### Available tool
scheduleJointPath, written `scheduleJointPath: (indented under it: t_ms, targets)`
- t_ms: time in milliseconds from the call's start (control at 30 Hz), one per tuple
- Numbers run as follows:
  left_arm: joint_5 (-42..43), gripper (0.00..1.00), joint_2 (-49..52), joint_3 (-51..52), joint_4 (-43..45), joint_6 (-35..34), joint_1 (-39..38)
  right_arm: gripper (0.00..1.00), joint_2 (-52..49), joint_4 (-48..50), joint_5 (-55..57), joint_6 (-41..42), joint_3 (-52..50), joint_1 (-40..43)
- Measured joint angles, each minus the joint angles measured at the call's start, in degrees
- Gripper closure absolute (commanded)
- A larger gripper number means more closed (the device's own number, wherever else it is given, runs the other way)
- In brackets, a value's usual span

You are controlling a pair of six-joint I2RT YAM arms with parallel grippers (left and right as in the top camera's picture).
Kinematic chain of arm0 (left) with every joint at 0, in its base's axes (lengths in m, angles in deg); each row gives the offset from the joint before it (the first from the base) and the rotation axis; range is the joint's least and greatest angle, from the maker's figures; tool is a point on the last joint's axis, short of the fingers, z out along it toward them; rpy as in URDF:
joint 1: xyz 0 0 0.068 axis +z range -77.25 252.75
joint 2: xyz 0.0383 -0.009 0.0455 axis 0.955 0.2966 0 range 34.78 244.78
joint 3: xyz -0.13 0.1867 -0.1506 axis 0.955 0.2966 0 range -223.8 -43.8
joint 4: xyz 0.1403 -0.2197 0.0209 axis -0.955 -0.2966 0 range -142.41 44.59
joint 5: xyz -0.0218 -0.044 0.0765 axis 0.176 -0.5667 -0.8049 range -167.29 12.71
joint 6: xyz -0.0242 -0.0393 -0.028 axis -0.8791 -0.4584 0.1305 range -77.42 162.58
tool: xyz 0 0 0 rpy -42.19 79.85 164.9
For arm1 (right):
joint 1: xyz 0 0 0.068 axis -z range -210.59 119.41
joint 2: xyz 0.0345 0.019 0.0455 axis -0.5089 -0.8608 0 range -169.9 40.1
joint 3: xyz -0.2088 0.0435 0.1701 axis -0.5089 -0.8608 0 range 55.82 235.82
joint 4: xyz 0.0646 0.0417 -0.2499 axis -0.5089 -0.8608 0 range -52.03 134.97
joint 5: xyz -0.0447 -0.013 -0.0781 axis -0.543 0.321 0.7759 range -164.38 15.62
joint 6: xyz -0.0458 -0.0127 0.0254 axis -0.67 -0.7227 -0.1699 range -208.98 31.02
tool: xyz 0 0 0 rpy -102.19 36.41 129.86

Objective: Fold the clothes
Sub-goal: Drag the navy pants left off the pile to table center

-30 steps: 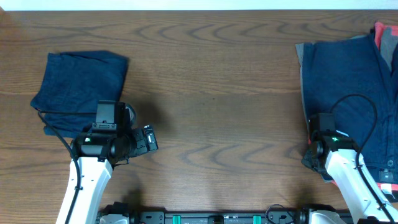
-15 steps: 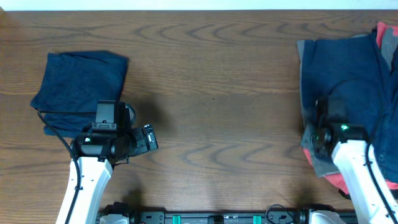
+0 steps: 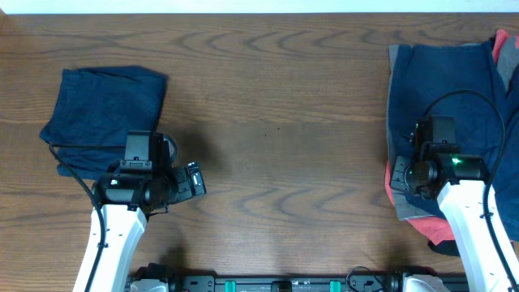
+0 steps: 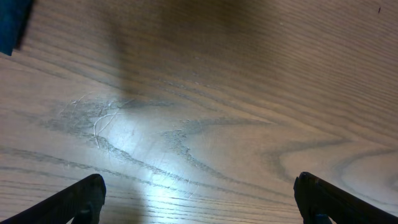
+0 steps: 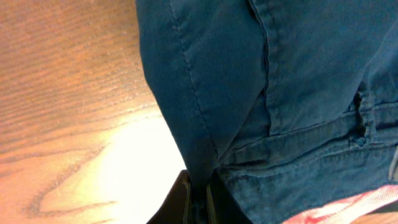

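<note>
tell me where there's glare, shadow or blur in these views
Left wrist: a white glare patch on the table low in the frame, with a soft dark shadow band above it. Right wrist: the wood beside the navy garment is washed out by glare, while the cloth's seams are sharp. Overhead: even light, no hot spots, only a faint shadow by the left gripper.

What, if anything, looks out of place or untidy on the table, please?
At the right edge, navy shorts lie rumpled over a grey garment and a red garment, both poking out unevenly. The right gripper pinches a fold of the shorts. The folded navy piece at left looks tidy.
</note>
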Motion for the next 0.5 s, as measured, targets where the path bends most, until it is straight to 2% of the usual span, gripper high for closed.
scheduleJointPath:
  t_ms: [67,133,333,500]
  targets:
    - [0.00,0.02,0.00,0.00,0.00,0.00,0.00,0.92,0.00,-0.39,0.17,-0.09,0.00,-0.02]
    - [0.00,0.02,0.00,0.00,0.00,0.00,0.00,0.98,0.00,-0.68,0.33,-0.15,0.00,-0.02]
    - [0.00,0.02,0.00,0.00,0.00,0.00,0.00,0.99,0.00,-0.72,-0.39,-0.39,-0.02,0.00]
    - [0.00,0.02,0.00,0.00,0.02,0.00,0.00,0.99,0.00,4.09,-7.41,-3.93,-0.02,0.00]
